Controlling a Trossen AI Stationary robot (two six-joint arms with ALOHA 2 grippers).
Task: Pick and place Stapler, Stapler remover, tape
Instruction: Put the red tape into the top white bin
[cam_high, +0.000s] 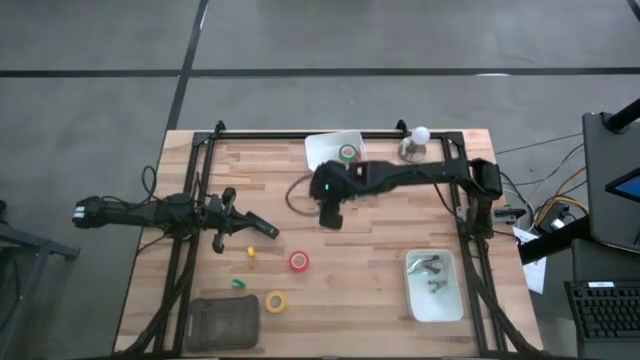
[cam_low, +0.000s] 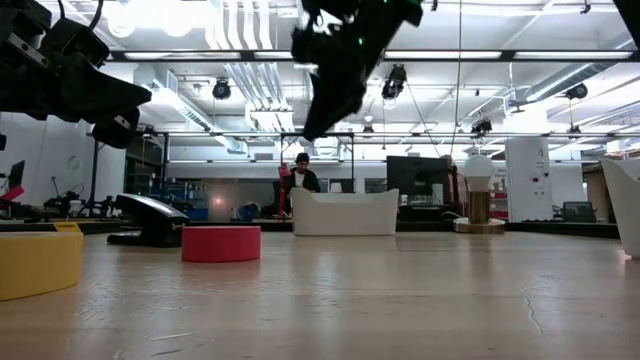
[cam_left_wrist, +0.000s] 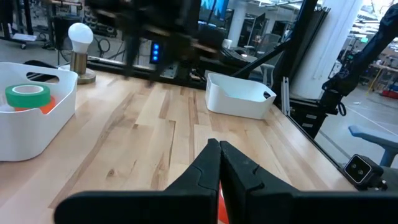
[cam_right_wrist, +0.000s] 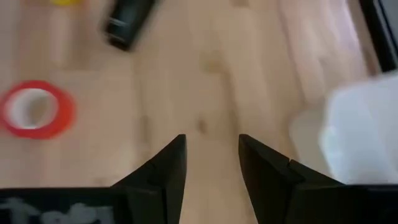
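Red tape (cam_high: 299, 261), yellow tape (cam_high: 275, 301) flat on table.

Bright ceiling strips (cam_low: 250, 55) glare overhead; the worktop (cam_high: 380, 250) is evenly lit with soft shadows. The right claw (cam_right_wrist: 211, 152) view is smeared with blur.

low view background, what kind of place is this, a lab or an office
Most likely a robotics lab or workshop. Behind the wooden table there are ceiling strip lights, benches with monitors, and a person seated at one.
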